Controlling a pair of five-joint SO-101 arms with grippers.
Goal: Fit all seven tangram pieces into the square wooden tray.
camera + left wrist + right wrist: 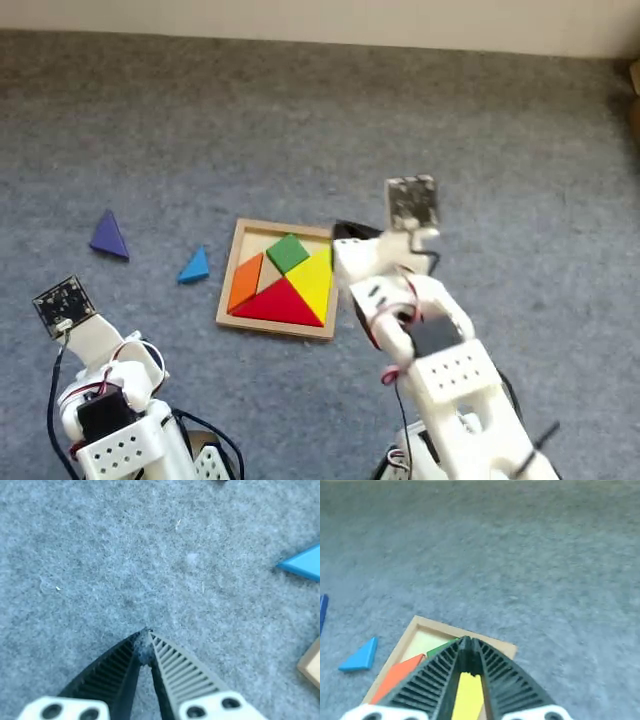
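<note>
Light-blue triangle (195,266) loose on the tabletop (450,130), just off the wooden tray (243,226) at 9 o'clock, with the dark-blue triangle (109,236) farther out. Nearer the left gripper (148,636), pinched closed, at its 2 o'clock. Right gripper (468,647) closed too, above the tray's 2 o'clock corner.

The right gripper (348,235) seems to block the tray's (229,285) right rim. A gap lies between its left rim and the blue triangle (195,266).

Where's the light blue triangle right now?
In the high view, the light blue triangle lies outside the tray, just off its left edge, between the tray and the purple triangle farther left.
</note>
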